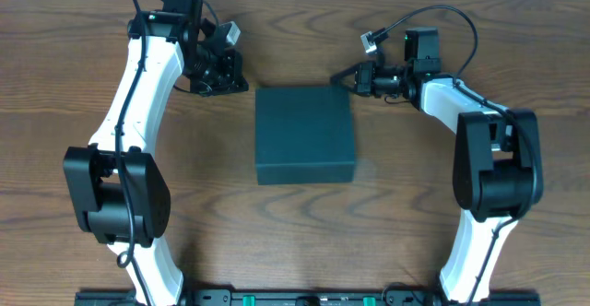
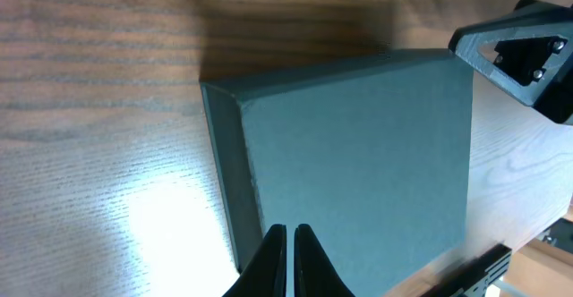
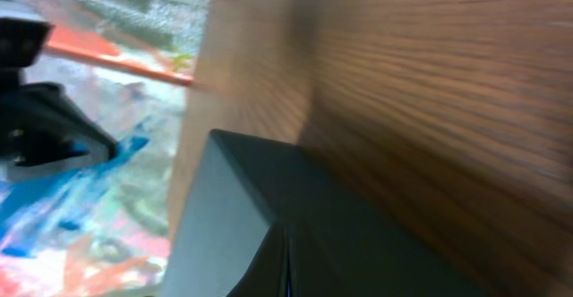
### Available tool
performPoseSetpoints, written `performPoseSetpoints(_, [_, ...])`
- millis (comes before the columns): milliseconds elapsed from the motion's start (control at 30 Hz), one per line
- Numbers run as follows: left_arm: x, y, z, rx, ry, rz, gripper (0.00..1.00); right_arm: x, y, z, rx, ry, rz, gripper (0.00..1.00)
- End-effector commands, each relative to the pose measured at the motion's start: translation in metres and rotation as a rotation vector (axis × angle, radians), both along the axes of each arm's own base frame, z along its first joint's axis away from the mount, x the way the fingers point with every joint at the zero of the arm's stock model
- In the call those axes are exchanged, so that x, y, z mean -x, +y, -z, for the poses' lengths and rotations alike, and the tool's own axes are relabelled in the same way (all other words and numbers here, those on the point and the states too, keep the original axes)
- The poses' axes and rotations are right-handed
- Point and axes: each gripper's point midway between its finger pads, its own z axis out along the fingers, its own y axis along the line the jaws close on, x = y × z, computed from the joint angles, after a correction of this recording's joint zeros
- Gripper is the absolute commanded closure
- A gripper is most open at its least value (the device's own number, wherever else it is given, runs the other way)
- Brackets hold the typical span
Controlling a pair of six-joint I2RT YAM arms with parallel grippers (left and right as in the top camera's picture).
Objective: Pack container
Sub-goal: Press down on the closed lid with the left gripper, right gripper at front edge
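The container (image 1: 304, 135) sits closed in the middle of the surface (image 1: 74, 29). My left jaws are pinched together, empty, near its far-left corner. My right jaws are the same near its far-right corner.

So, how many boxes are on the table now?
1. The box lies closed at the middle of the table, between the left hand and the right hand. No second box shows, though a small one could be hidden.
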Motion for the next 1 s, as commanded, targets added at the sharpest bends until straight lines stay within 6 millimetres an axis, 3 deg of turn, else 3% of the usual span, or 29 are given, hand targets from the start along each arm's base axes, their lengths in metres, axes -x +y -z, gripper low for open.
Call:
performPoseSetpoints(0, [0.008,-0.005,-0.020,-0.058,-0.054,0.027,0.94,-0.005,-0.025,-0.031,0.223,-0.199,0.041,0.98])
performPoseSetpoints(100, [0.021,-0.022,-0.021,-0.140,-0.078,0.095,0.94,0.013,-0.038,-0.053,0.342,-0.247,0.030,0.99])
performPoseSetpoints(200, [0.035,-0.052,-0.016,-0.171,-0.098,0.207,0.94,0.035,-0.048,-0.076,0.410,-0.236,0.038,0.99])
performPoseSetpoints(267, [0.056,-0.080,-0.002,-0.182,-0.091,0.307,0.94,0.063,-0.064,-0.097,0.509,-0.208,0.065,0.98])
performPoseSetpoints(433, [0.093,-0.102,0.036,-0.161,-0.006,0.394,0.94,0.121,-0.071,-0.129,0.541,-0.186,0.036,0.99])
performPoseSetpoints(533, [0.108,-0.109,0.055,-0.165,0.017,0.425,0.94,0.150,-0.071,-0.135,0.539,-0.199,0.032,0.98])
performPoseSetpoints(633, [0.114,-0.114,0.066,-0.166,0.017,0.438,0.94,0.185,-0.068,-0.121,0.545,-0.198,0.011,0.98])
performPoseSetpoints(767, [0.112,-0.116,0.069,-0.161,0.009,0.425,0.94,0.248,-0.051,-0.056,0.532,-0.129,-0.032,0.98])
performPoseSetpoints(800, [0.112,-0.116,0.069,-0.161,0.008,0.425,0.94,0.256,-0.048,-0.035,0.542,-0.107,-0.001,0.98])
performPoseSetpoints(967, [0.110,-0.117,0.068,-0.158,0.001,0.424,0.94,0.259,-0.034,0.020,0.521,-0.071,0.160,0.99])
